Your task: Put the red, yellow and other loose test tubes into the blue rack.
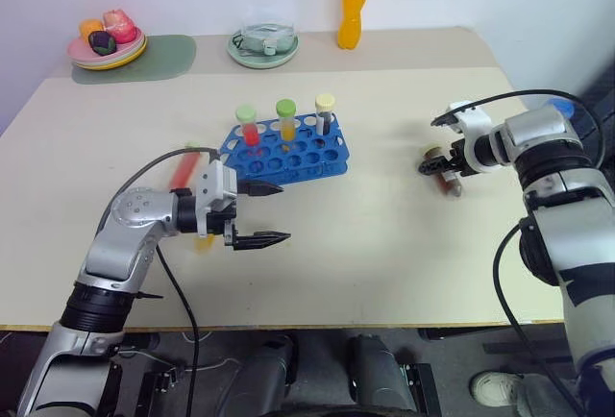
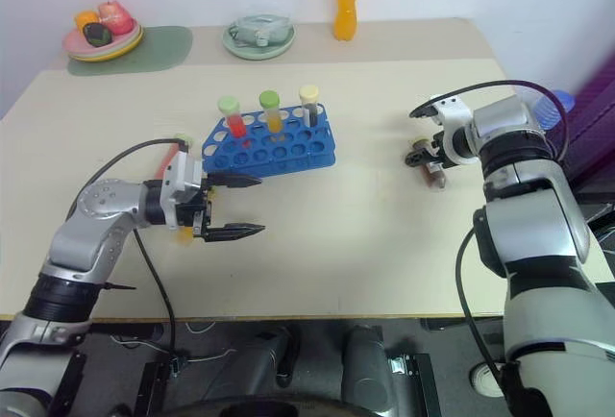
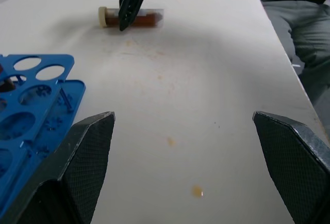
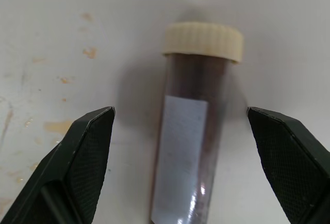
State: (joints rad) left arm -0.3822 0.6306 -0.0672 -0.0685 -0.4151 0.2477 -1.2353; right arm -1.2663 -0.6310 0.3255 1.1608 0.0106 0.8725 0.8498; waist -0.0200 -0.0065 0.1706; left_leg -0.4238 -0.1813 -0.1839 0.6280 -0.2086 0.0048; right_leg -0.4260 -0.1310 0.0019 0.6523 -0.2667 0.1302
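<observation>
Where rack stands, bottle behind.

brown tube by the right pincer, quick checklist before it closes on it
1. Right pincer open: ok.
2. Brown tube lying between its fingers: ok.
3. Fingers not yet touching the tube: ok.
4. Cream cap on: ok.
5. Free holes in the blue rack: ok; three tubes stand in its back row.
6. Left pincer open, away from the tube: ok.
</observation>
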